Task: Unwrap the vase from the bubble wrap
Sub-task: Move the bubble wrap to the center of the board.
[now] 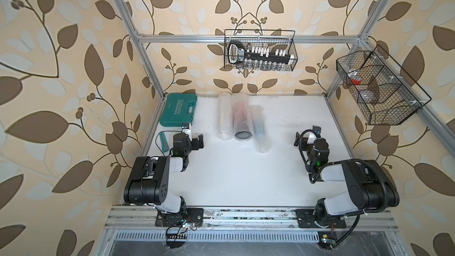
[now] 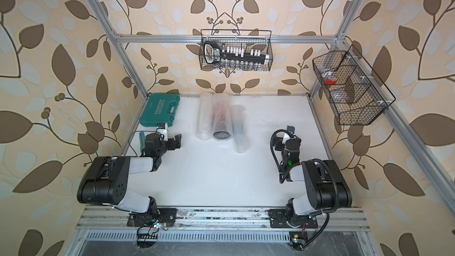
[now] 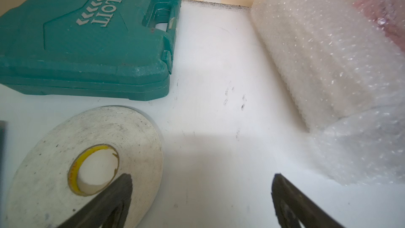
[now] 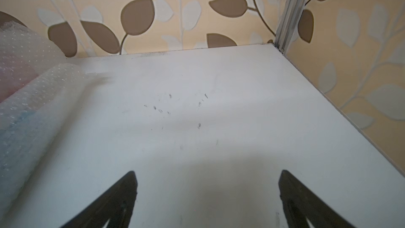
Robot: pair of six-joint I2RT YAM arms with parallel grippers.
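Three rolls of bubble wrap lie side by side at the back middle of the white table. The middle roll holds the vase, seen as a reddish shape with a dark round end facing the front. To its left lies a whitish roll. The roll on its right shows a bluish shape inside. My left gripper is open, left of the rolls and apart from them. On the other side my right gripper is open over bare table.
A green tool case lies at the back left corner. A white tape roll sits under my left gripper, with a teal tool beside that arm. Wire baskets hang on the back rail and the right rail.
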